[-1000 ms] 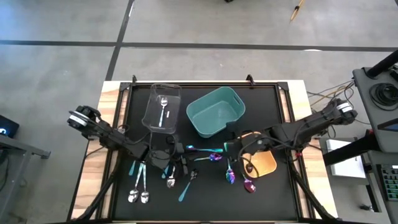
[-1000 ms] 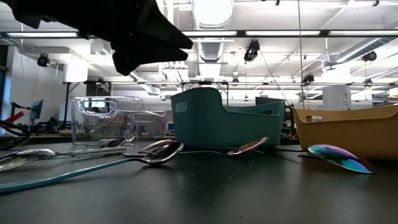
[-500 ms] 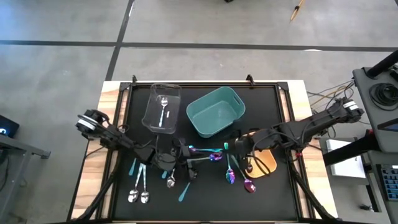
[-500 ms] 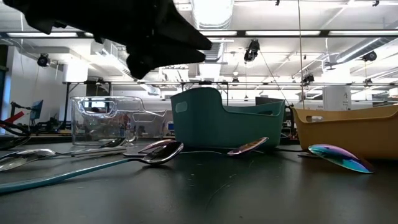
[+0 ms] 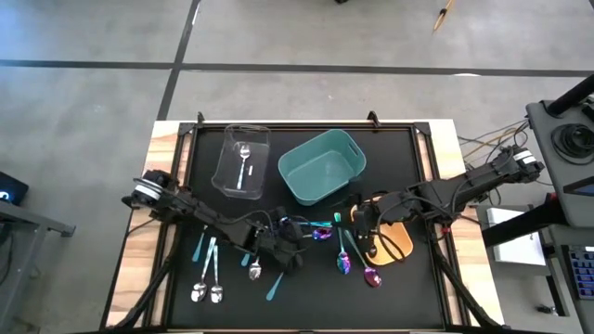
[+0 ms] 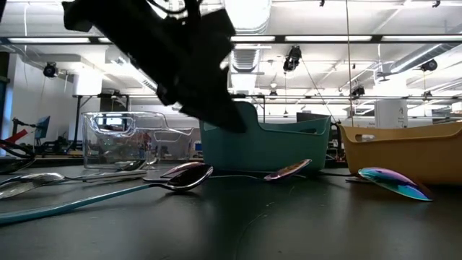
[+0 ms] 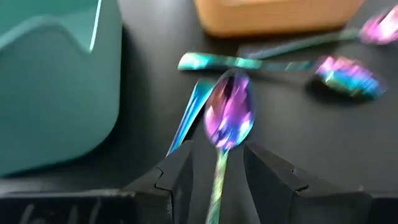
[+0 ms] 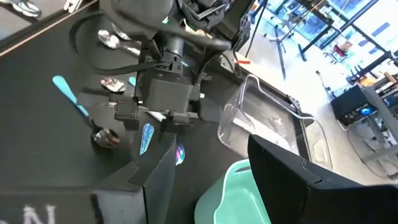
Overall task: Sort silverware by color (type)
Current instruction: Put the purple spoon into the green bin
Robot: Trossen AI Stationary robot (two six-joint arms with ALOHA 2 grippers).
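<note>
Spoons lie flat on the black table mat: iridescent ones [image 5: 343,262] near the middle, silver ones [image 5: 206,282] and teal-handled ones [image 5: 276,286] toward the near left. My left gripper [image 5: 295,243] is open and low over one iridescent spoon [image 7: 229,112]. Its fingers [image 7: 177,174] stand on either side of the spoon's handle [image 7: 217,186], and no touch shows. My right gripper [image 5: 357,221] hovers open by the orange bin [image 5: 397,243], facing the left gripper [image 8: 163,93]. One silver spoon [image 5: 243,167] lies in the clear bin [image 5: 228,153].
The teal bin [image 5: 323,167] stands behind the spoons, with the clear bin to its left and the orange bin partly under my right arm. More iridescent pieces [image 7: 345,71] lie crossed ahead of the left gripper. Bare mat lies along the near edge.
My left gripper has moved toward the table's right and near edge and come down, from beside the clear bin to the iridescent spoon at the middle. The spoons have stayed where they were.
</note>
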